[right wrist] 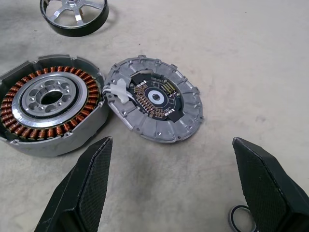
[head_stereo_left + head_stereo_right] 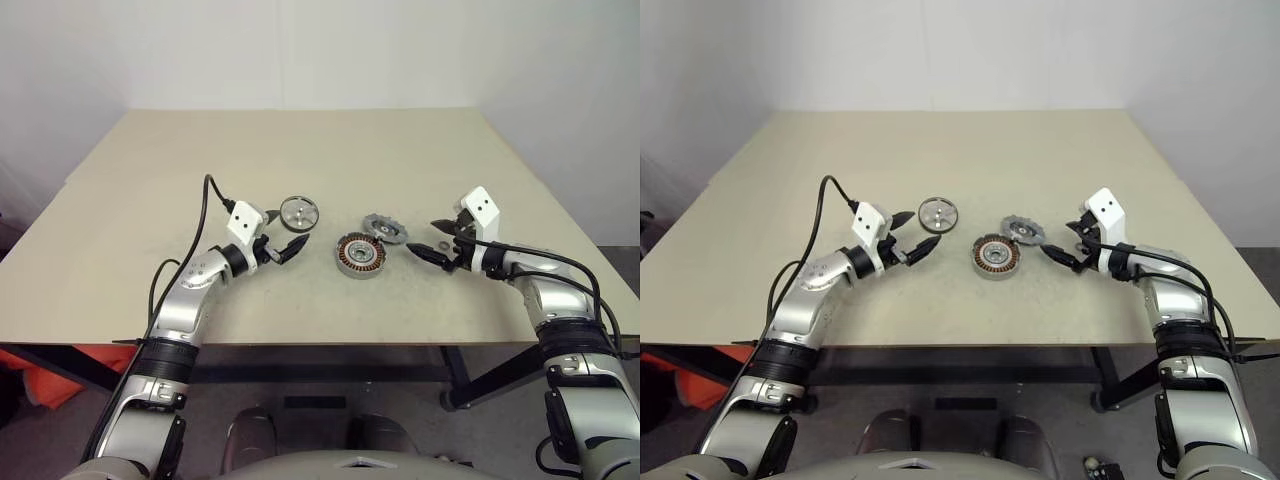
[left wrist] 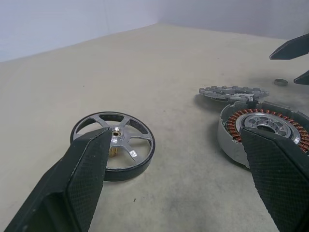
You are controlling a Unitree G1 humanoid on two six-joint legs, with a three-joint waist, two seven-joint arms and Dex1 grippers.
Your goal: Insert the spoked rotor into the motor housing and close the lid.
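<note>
The shiny silver spoked rotor [image 2: 299, 213] lies flat on the beige tabletop [image 2: 150, 180] just ahead of the left gripper [image 2: 284, 233], nearer than the right gripper [image 2: 432, 242]; both fingers spread open, empty.

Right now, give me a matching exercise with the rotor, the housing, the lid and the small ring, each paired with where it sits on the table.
Things:
1. rotor
2. housing
3. lid
4. small ring

Places:
A. between the right fingers
B. leaning against the housing's far edge
C. just beyond the left fingers
D. in the middle, windings facing up

Pairs: 1-C, 2-D, 3-B, 4-A
</note>
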